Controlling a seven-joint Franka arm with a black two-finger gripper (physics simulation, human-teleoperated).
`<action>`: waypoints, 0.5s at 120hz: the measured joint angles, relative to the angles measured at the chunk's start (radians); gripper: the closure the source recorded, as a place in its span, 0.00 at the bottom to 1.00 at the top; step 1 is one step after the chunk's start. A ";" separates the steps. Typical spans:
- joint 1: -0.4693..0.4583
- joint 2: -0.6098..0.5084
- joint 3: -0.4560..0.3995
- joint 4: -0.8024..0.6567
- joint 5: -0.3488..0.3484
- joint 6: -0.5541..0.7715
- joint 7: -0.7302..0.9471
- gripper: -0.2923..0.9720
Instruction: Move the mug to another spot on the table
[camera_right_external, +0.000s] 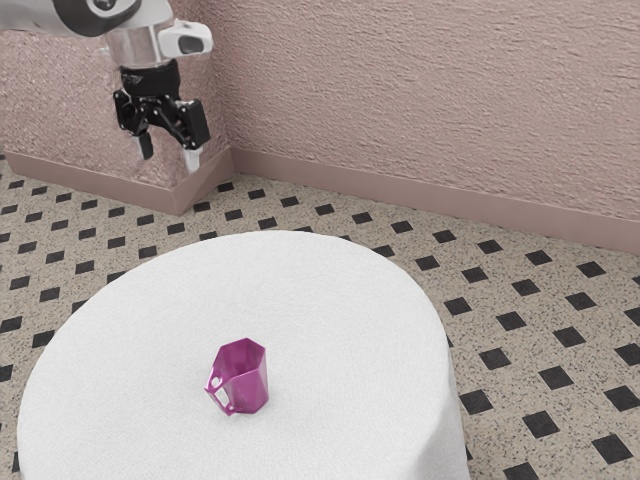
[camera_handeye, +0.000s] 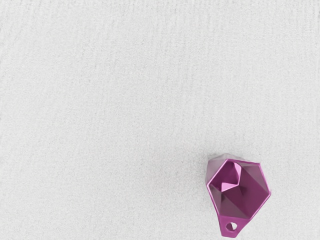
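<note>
A magenta faceted mug (camera_right_external: 240, 376) stands upright on the round white table (camera_right_external: 330, 300), toward the table's front, its handle turned to the front left. In the wrist view the mug (camera_handeye: 237, 192) is seen from above, mouth open and empty, handle ring at its near side. My black gripper (camera_right_external: 168, 151) hangs high in the exterior view's upper left, well above and behind the table, far from the mug. Its fingers stand apart with nothing between them.
The white tablecloth (camera_handeye: 125, 100) spreads bare around the mug. A checkered tile floor (camera_right_external: 520, 290) surrounds the table, and pink textured walls (camera_right_external: 420, 90) with a baseboard run behind it.
</note>
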 joint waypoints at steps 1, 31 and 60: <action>0.000 0.000 0.000 0.000 0.000 0.005 0.000 0.23; -0.012 0.001 0.001 0.000 -0.004 0.083 0.006 0.23; -0.027 -0.056 -0.001 -0.051 0.017 0.074 0.009 0.23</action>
